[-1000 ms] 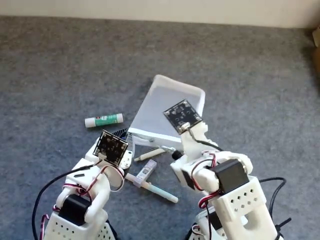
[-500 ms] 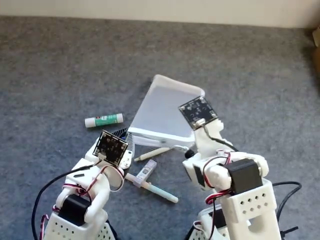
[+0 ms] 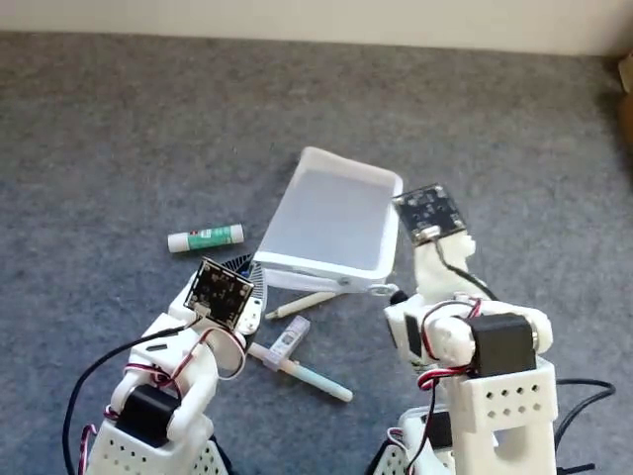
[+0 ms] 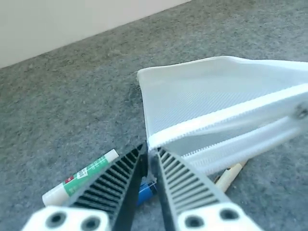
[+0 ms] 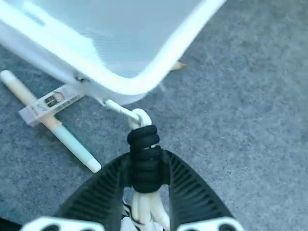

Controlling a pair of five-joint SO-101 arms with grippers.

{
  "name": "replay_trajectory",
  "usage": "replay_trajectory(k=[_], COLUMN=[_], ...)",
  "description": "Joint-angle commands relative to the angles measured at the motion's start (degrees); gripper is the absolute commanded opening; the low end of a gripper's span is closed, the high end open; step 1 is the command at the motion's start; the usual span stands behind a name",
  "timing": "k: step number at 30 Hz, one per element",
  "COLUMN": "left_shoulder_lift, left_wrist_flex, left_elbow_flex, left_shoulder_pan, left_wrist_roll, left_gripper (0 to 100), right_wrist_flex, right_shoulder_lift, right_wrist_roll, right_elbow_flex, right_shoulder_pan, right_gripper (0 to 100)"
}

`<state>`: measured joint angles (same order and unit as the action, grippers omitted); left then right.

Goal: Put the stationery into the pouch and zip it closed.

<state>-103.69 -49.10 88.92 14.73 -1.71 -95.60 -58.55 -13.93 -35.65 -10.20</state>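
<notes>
The white mesh pouch lies tilted on the grey carpet. My left gripper is shut on the pouch's near left corner. My right gripper is shut on the black-wrapped zipper pull cord at the pouch's near right corner. Loose stationery lies to the left and in front of the pouch: a green-labelled glue stick, a cream pen, a small white labelled stick and a cream-and-teal pen. A blue item shows under the left fingers.
Grey carpet surrounds everything, with open floor to the far left and far right. A pale wall runs along the back. Both arm bases stand at the near edge, cables trailing to the left and right.
My right gripper has moved to the right along the pouch's near edge with the zipper pull. The pouch has turned slightly. The left arm has kept still.
</notes>
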Motion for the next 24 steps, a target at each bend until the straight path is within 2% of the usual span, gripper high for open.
replay_trajectory(k=[1, 8, 13, 17, 20, 24], left_shoulder_lift=[-0.75, -0.75, -0.75, -0.66, -0.66, -0.66], left_wrist_flex=[1.32, 1.32, 1.41, 1.32, 1.32, 1.32], left_elbow_flex=[-2.15, -1.89, -1.71, -1.54, -0.22, 0.57], left_shoulder_pan=[-1.98, -1.98, -1.54, -1.54, -1.54, -1.8], left_wrist_roll=[0.09, 0.09, 0.09, 0.18, 0.53, 0.53], left_gripper=[1, 1, 2, 13, 23, 25], right_wrist_flex=[-0.4, -0.4, -2.68, -5.23, -5.23, -5.23], right_shoulder_lift=[-1.63, -1.63, -1.63, -1.63, -1.63, -1.63], right_wrist_roll=[-0.7, -0.7, -0.44, -0.18, 2.73, 5.1], right_elbow_flex=[3.65, 4.0, 9.54, 13.58, 14.64, 16.48], right_shoulder_pan=[4.79, 5.05, 3.74, -1.63, -5.05, -9.54], right_gripper=[0.5, 0.5, 0.5, 0.5, 0.5, 0.5])
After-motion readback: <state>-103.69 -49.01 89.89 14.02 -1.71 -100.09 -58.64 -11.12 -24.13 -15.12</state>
